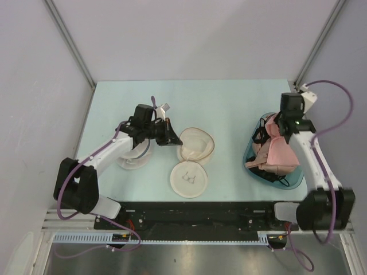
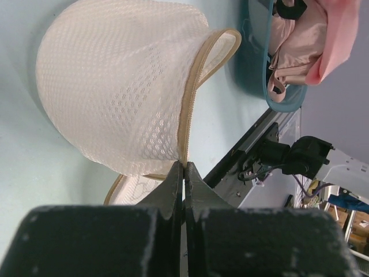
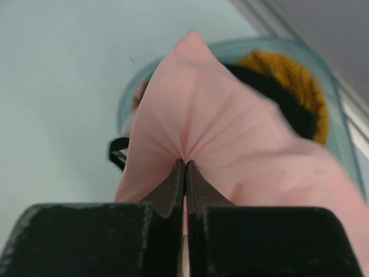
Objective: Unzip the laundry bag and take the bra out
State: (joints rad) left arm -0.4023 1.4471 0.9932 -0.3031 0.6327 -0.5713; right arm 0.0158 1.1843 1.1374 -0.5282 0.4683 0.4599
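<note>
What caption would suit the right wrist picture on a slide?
Right pincer shut on a soft pale pink fabric bra, a teal-blue plastic basket behind it.

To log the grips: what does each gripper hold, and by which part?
The left gripper pinches the laundry bag at its zip edge. The right gripper pinches a fold of the bra.

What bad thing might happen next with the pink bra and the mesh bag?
The right fingers pinch only a small fold of the bra, so it might slip out. The bra rests against black clothing in the basket; moving it may drag that along. The left fingers grip just the zip edge of the laundry bag, which might pull free.
</note>
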